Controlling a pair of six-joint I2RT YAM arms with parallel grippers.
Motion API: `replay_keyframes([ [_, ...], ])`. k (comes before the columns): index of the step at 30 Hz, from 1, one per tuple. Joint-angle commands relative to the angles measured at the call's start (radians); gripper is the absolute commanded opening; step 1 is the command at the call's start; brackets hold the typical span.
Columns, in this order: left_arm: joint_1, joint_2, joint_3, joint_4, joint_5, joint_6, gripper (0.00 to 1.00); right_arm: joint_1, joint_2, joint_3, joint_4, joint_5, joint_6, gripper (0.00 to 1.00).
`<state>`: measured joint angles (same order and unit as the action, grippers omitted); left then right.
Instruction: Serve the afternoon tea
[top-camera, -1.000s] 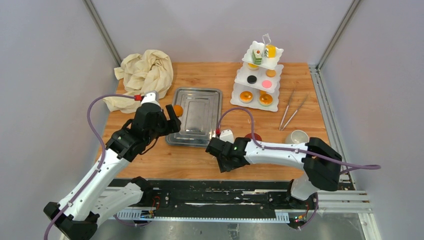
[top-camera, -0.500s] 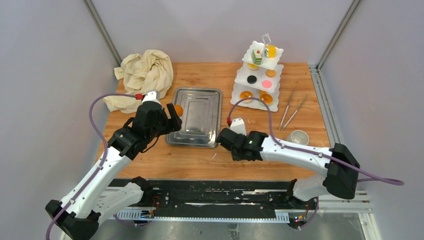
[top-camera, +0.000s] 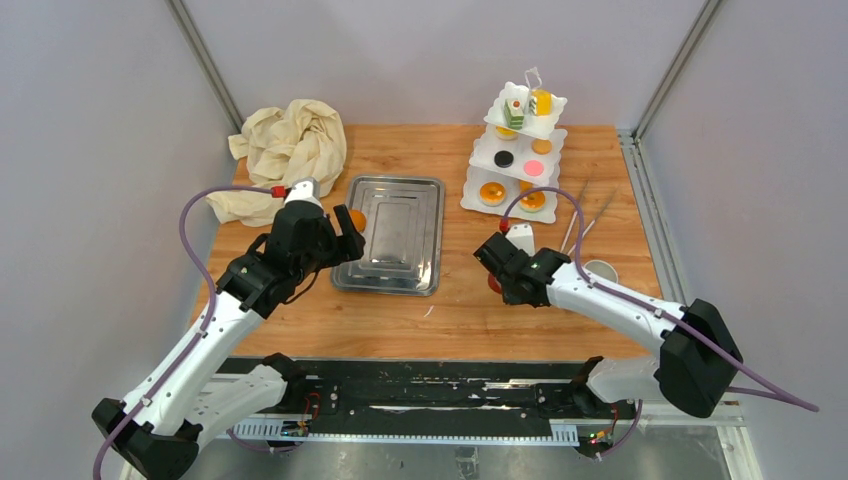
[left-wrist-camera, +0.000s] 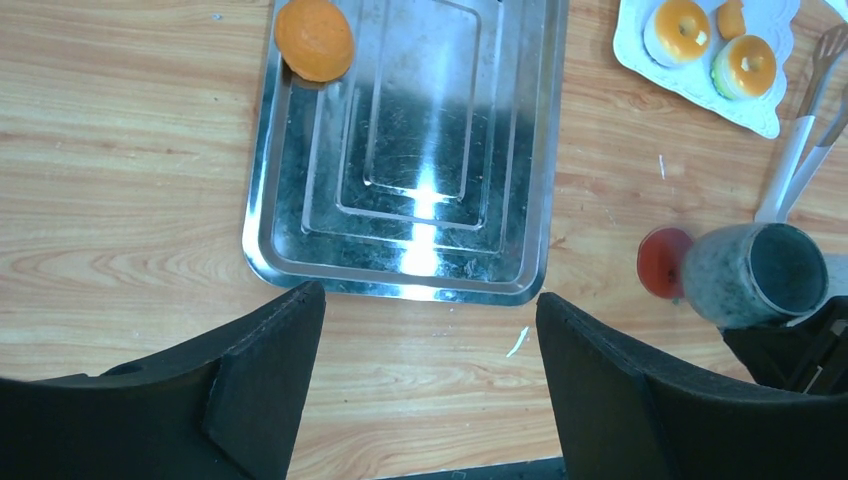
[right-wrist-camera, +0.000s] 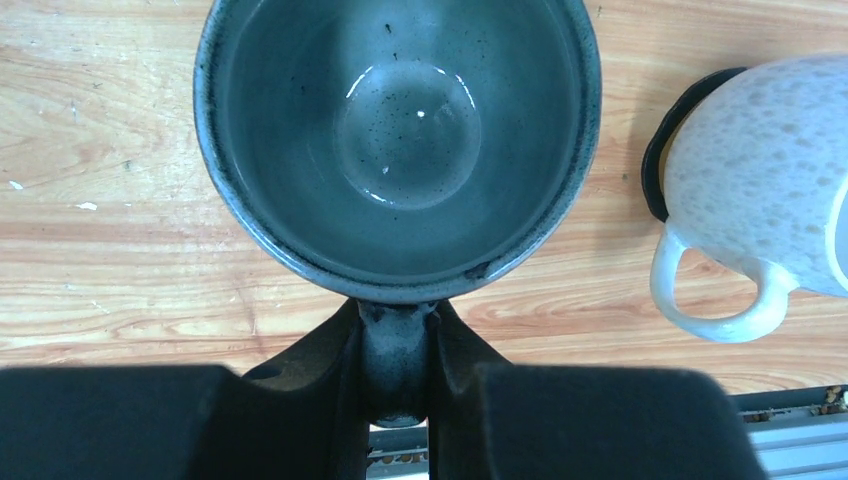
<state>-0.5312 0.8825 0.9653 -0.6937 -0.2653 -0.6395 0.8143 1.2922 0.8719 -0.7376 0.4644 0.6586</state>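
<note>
Overhead, right gripper hides its load; right wrist shows jaws pinched on handle of grey mug, off-white mug just beside. Left gripper gapes wide at near edge of steel tray.

Lab test cell: plain grey walls, aluminium frame, table-bolted robot arms

steel tray: shiny metal, mirror-ish glare
table: wood, visible grain, kinda matt
grey mug: glossy speckled glaze
off-white mug: speckled glaze too
cloth: crumpled cream fabric, soft, matt
</note>
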Motion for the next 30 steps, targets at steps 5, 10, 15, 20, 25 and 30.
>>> replay_keyframes([
  [5,0.013,-0.003,0.002,0.031,0.003,-0.011,0.82,-0.034,0.03,-0.04,0.106,-0.007,-0.027,0.01],
  [10,0.014,-0.002,-0.001,0.024,0.003,-0.013,0.82,-0.034,0.056,-0.075,0.168,-0.049,-0.027,0.01],
  [15,0.014,-0.005,0.0,0.024,0.005,-0.018,0.82,-0.034,0.065,-0.09,0.178,-0.059,-0.015,0.01],
  [20,0.016,0.005,0.002,0.015,0.004,-0.031,0.83,-0.034,0.039,-0.1,0.196,-0.072,-0.019,0.19],
  [25,0.016,-0.001,-0.002,0.015,0.004,-0.027,0.83,-0.034,0.009,-0.11,0.222,-0.058,-0.024,0.01],
  [30,0.016,-0.014,-0.001,0.011,-0.004,-0.019,0.83,-0.034,-0.037,-0.12,0.238,-0.027,-0.022,0.0],
])
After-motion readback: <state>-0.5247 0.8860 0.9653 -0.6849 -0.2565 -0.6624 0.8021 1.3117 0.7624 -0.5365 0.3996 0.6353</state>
